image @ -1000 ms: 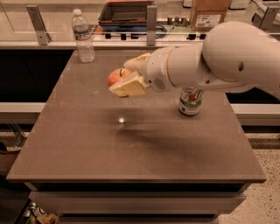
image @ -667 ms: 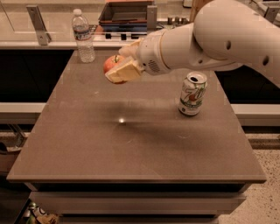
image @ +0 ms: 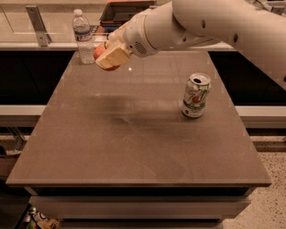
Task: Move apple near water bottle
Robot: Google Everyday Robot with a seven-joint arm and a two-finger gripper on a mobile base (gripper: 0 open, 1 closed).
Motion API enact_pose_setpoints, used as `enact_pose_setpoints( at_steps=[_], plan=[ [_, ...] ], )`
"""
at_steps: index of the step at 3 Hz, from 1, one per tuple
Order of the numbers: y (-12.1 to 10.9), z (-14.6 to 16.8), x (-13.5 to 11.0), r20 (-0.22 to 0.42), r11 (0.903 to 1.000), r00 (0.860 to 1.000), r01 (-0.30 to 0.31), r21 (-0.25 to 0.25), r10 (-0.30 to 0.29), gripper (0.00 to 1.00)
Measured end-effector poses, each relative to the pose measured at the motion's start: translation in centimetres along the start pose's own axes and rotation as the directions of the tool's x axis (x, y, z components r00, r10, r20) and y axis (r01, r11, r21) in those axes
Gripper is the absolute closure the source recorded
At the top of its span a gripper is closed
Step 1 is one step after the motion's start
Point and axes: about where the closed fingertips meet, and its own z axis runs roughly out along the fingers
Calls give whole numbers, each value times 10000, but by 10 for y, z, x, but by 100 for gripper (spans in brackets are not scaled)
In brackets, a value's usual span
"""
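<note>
My gripper (image: 107, 56) is shut on the red-orange apple (image: 98, 51) and holds it above the far left part of the brown table (image: 134, 147). The apple is mostly covered by the tan fingers (image: 114, 57). The clear water bottle (image: 83, 36) with a white cap stands upright at the table's far left corner, just left of the apple and close to it.
A green-and-white soda can (image: 196, 95) stands upright on the right side of the table. A counter with a metal bracket (image: 38, 24) and a dark tray (image: 120, 11) runs behind the table. My white arm (image: 214, 22) reaches in from the upper right.
My gripper has carried the apple up and to the far left, from the table's middle toward the water bottle. The can and bottle have not moved.
</note>
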Motion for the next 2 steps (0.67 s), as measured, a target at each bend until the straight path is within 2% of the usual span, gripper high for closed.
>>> enact_pose_setpoints(
  at_steps=[1, 2],
  plan=[
    [-10, 6, -2, -166, 9994, 9998, 60, 354, -55, 100],
    [-36, 21, -7, -206, 9966, 9992, 369, 739, -354, 100]
  ],
)
